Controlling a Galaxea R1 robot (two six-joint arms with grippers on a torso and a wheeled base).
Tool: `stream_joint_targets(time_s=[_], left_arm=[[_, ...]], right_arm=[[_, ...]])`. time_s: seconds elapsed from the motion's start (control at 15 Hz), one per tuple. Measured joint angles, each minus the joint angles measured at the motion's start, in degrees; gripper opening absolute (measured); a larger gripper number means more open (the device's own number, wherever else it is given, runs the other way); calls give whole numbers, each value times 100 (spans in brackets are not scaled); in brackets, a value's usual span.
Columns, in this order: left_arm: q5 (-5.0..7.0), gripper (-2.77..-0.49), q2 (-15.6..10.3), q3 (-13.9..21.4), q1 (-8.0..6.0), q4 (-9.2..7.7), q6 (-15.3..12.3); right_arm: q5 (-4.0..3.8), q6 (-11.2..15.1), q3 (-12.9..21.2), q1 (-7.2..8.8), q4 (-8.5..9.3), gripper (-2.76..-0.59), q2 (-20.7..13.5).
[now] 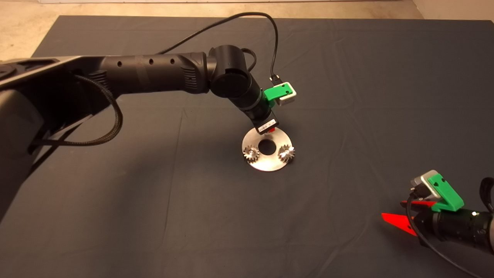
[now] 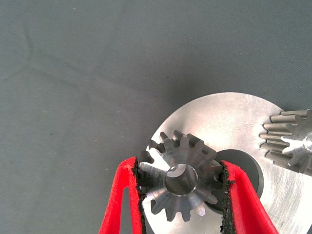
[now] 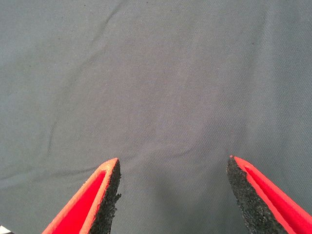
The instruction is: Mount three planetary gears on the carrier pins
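A round silver carrier plate with a large centre hole lies mid-mat. Two planetary gears sit on carrier pins on its near half, one to each side of the hole. My left gripper hangs over the plate's far edge, shut on a third planetary gear. The black pads press its teeth from both sides, and its dark bore faces the camera above the plate. One seated gear shows beside it. The pin below the held gear is hidden. My right gripper is parked at the lower right.
The left arm reaches in from the left over the dark mat, its cable looping above the wrist. Bare floor lies beyond the mat's far edge. Between the fingers of the open right gripper only mat shows.
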Motion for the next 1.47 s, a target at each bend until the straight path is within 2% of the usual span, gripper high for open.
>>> stream_joint_targets(time_s=[0.27,0.47,0.73,0.93,1.47], left_arm=[[2,-266,-1,0,-123,1,-4],[2,-266,2,-14,-126,0,1],[2,-266,13,-298,-126,20,37],[-9,-266,19,-306,-123,17,161],[-15,-266,37,-310,-123,6,161]], right_arm=[[-2,0,0,1,-1,-173,9],[-2,0,0,0,0,-173,9],[-5,0,0,0,-1,-173,9],[-2,0,0,2,-2,-173,9],[-2,0,0,2,-1,-173,9]])
